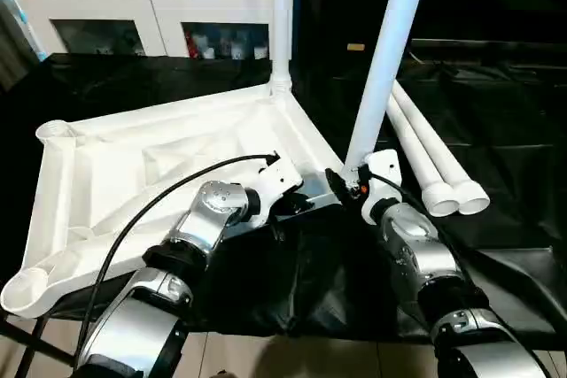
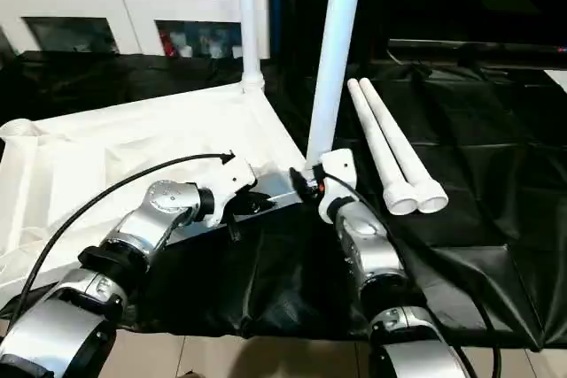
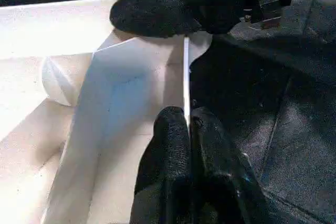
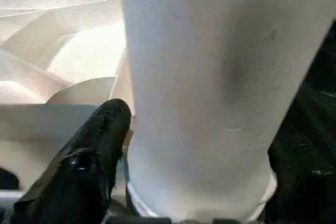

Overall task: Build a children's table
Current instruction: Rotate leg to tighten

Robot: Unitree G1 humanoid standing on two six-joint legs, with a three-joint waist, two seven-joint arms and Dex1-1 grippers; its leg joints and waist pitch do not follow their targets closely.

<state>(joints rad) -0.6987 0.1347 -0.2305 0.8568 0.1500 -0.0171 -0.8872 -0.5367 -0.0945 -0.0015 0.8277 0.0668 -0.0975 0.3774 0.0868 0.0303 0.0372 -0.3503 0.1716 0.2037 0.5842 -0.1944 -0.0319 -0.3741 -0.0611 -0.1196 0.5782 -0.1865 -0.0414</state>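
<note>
Now grips tilted leg (image 1: pixel 390 50) in right gripper (image 1: pixel 353 185), leaning off near socket; left gripper (image 3: pixel 189 124) pinches tabletop rim (image 3: pixel 186 72) alongside.

bright overhead light, white top (image 1: pixel 177 157) glares; wrist views soft, dark bg.

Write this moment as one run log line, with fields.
stage: second leg going into near corner socket | left gripper: shut on table top rim | right gripper: around tilted leg | done: one leg upright | waiting: two legs
</note>
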